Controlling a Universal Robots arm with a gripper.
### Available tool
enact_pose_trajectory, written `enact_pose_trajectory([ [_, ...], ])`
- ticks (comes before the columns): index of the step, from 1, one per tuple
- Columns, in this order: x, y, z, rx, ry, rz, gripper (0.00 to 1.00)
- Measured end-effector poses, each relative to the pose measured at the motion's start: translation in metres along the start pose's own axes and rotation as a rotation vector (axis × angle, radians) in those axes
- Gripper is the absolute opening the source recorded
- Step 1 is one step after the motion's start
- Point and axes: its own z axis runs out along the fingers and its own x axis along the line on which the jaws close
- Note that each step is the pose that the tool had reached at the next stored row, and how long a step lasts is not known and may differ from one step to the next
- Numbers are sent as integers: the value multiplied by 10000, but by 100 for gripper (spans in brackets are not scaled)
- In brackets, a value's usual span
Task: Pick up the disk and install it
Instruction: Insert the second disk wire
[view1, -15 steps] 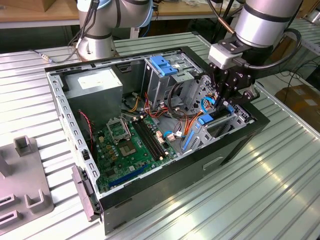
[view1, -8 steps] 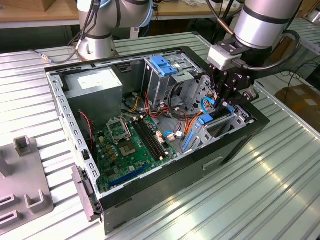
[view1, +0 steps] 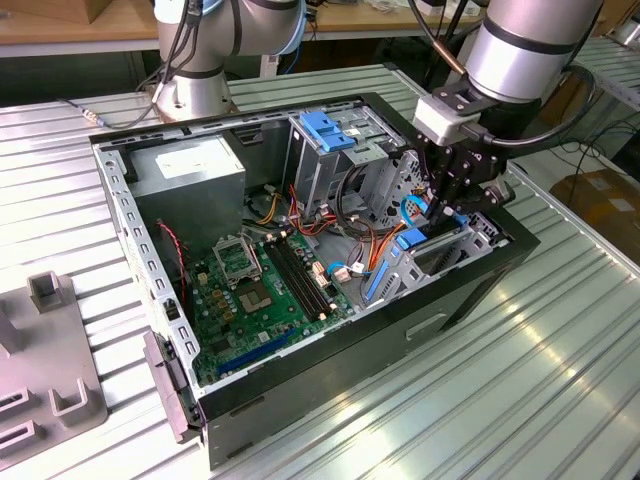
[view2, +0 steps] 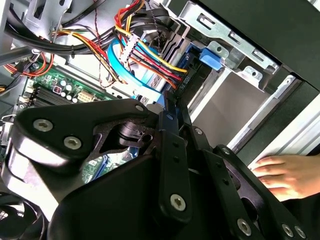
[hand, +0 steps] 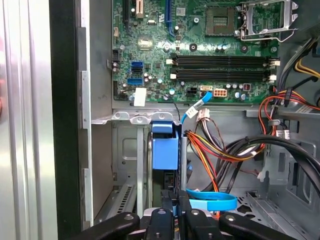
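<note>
**Disk at bay, snag risk**

We saw the motherboard (view1: 255, 290) at the exterior view's left, then the hand (view1: 447, 205) clenched on the disk (hand: 165, 152), lowered into the case bay. We judged loose cables (hand: 220, 150) could snag it.

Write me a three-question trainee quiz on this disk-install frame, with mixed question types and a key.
1. True or false: the computer case is closed by its side panel.
2. Where is the gripper in the exterior view?
A. outside the case
B. inside the case, at the drive-bay end on the exterior view's right
C. inside the case, at the exterior view's left end
3. Fill in: in the second wrist view, a person's ____ lies beside the case's black wall.

Key:
1. False. The case is open and the green motherboard shows.
2. B
3. hand
</note>
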Motion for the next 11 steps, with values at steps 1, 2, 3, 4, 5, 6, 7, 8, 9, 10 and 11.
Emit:
enact_pose_trajectory([
  [1,-1,0,7,0,-2,0,16],
  [2,-1,1,13,0,-4,0,16],
  [3,-1,1,18,0,-5,0,16],
  [4,-1,2,24,0,-9,0,16],
  [5,-1,3,31,0,-13,1,16],
  [6,-2,3,39,0,-17,2,16],
  [7,-2,5,59,-3,-14,1,16],
  [8,-3,5,64,-5,-15,2,16],
  [9,-3,5,65,-4,-16,2,16],
  [10,-3,5,68,-4,-21,2,16],
  [11,-3,5,68,-4,-23,1,16],
])
